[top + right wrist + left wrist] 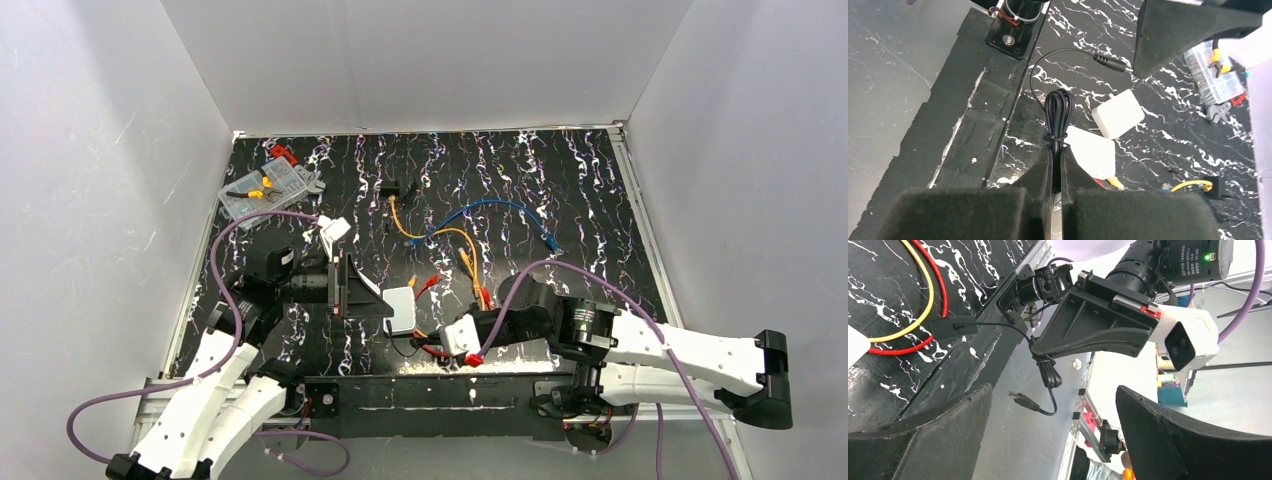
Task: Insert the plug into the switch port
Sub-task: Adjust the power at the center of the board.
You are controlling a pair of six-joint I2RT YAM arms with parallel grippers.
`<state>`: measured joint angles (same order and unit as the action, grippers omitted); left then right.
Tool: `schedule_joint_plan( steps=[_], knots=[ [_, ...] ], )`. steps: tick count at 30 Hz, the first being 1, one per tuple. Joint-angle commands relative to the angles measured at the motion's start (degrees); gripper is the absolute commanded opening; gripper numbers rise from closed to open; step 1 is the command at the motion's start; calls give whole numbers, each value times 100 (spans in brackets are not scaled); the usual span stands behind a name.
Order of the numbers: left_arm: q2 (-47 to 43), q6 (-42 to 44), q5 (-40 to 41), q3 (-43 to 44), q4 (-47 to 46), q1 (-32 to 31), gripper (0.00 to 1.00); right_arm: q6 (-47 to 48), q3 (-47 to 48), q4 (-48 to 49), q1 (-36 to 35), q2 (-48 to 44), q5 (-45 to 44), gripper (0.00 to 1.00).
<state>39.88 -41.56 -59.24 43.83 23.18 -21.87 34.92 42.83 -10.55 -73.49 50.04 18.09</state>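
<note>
Lower centre of the right wrist view: right claw [1056,165] is pinching the cable bundle [1057,112], fingers pressed together on the tied black loops, above the near edge of the counter [1173,165]. The lead is arcing from the bundle to the plug [1112,63], upper centre, which is sitting just beside one finger of the left claw [1054,395]. In the left wrist view that claw is standing spread and gripping nothing. The switch [1095,152] is lying flat just past the right claw's fingers, with the smaller white box [1118,119] just beyond it. The port itself is not discernible. Judgement: the left claw should be closing on the plug body rather than the lead. It should be lining the barrel up with the port edge before pushing, while the right claw is feeding slack so nothing is dragging the switch.
</note>
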Motion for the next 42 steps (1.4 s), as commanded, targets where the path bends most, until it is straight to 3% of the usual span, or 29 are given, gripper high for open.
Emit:
schedule_joint_plan(
  steps=[1,7,13,42],
  knots=[
    [-22,-37,-254,-56,-36,-7,91,344,404,175,-252,-28,-203,1],
    [-57,-91,-263,-38,-39,-2,89,455,455,209,-439,4,-478,1],
    [-98,-386,-366,-31,-257,-6,80,627,411,419,-571,40,-832,1],
    [-68,-608,-457,-182,-393,-2,27,816,254,680,-809,-83,-1471,1]
  ],
)
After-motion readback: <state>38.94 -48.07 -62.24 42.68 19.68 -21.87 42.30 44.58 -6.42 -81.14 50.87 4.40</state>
